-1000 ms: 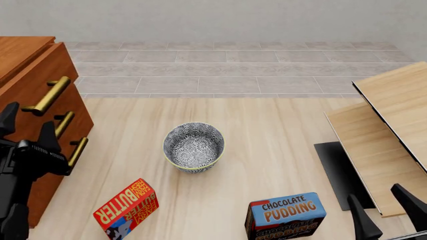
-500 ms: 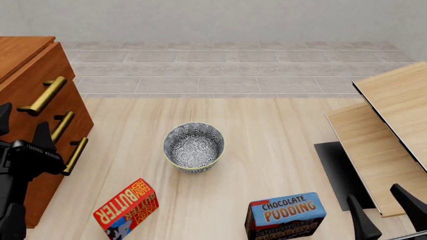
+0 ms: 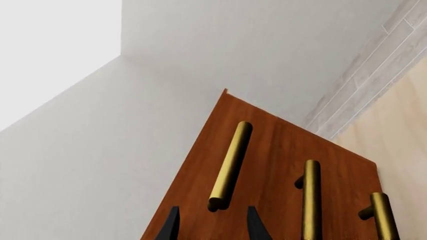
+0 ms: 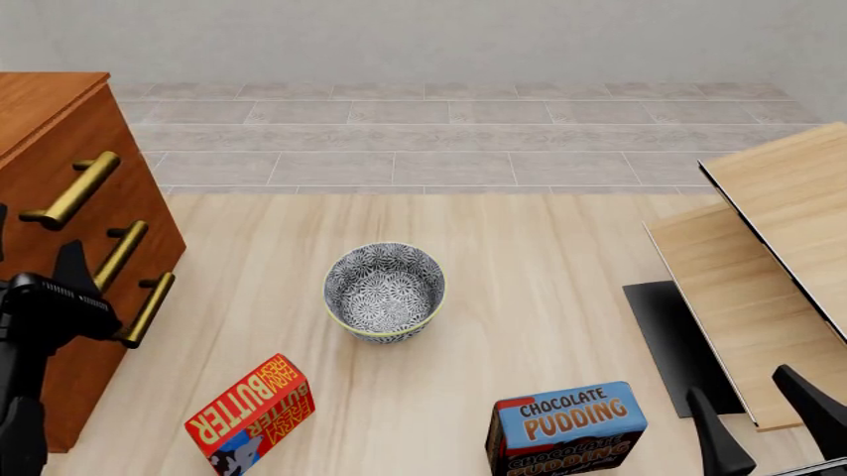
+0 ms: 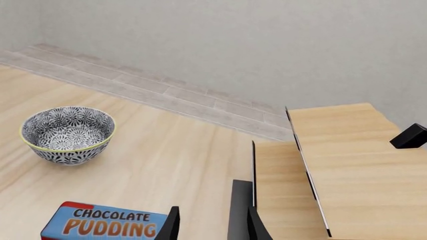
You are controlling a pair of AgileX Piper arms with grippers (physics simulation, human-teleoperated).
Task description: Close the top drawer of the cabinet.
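Note:
The reddish-brown cabinet [image 4: 40,99] stands at the left edge of the front view. The top drawer [image 4: 106,134] has a brass bar handle [image 4: 69,190], and its front looks about level with the two drawers below. My left gripper [image 4: 34,243] is open right at that drawer's front. In the left wrist view, the near end of the handle [image 3: 230,165] lies just beyond my left gripper [image 3: 212,227], between its two fingertips. My right gripper [image 4: 765,421] is open and empty at the bottom right, far from the cabinet, and appears as black fingertips [image 5: 172,226] in its wrist view.
A patterned bowl [image 4: 385,292] sits mid-table. A red butter box [image 4: 249,405] and a blue chocolate pudding box [image 4: 566,424] lie near the front edge. Pale wood panels [image 4: 768,248] and a black mat [image 4: 668,337] occupy the right side.
The top drawer has slid leftward into the cabinet, its handle moving left with it. My left gripper followed it left. The right arm has not moved.

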